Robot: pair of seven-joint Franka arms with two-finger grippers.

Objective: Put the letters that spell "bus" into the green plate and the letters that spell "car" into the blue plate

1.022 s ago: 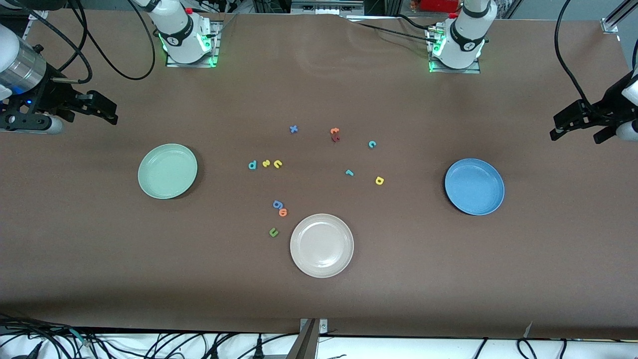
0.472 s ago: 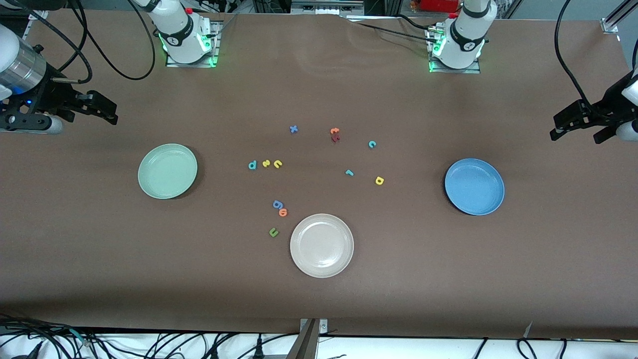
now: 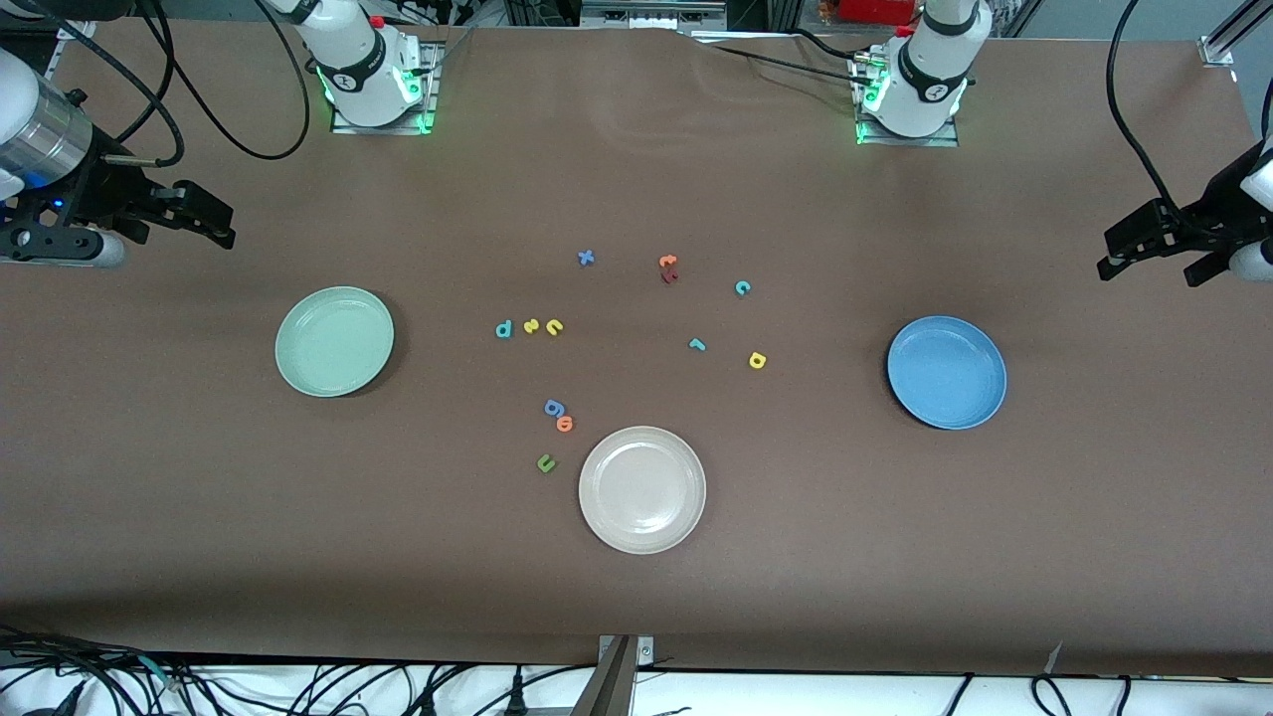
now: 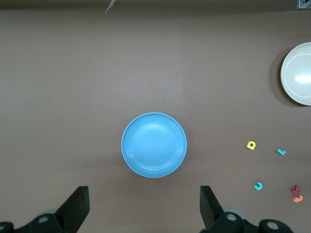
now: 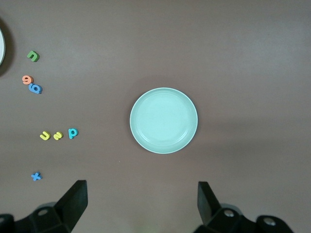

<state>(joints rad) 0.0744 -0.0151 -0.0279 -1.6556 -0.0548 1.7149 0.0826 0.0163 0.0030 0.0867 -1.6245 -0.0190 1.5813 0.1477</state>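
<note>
Letters lie scattered mid-counter, none on a plate. Teal b (image 3: 503, 329), yellow s (image 3: 531, 326) and yellow u (image 3: 554, 326) sit in a row, between the green plate (image 3: 334, 341) and the other letters. Teal c (image 3: 742, 288), teal r (image 3: 696, 345) and yellow a (image 3: 757, 360) lie apart from one another, toward the blue plate (image 3: 947, 372). Strays: blue x (image 3: 586, 258), orange and dark red letters (image 3: 668, 268) touching, blue g (image 3: 554, 407) against an orange o (image 3: 565, 424), green u (image 3: 545, 462) beside the beige plate (image 3: 642, 489). No brand text readable. Right gripper (image 5: 141, 201) hangs over bare counter near the green plate, fingers spread, holding nothing. Left gripper (image 4: 144, 204) hangs near the blue plate, fingers spread, holding nothing.
</note>
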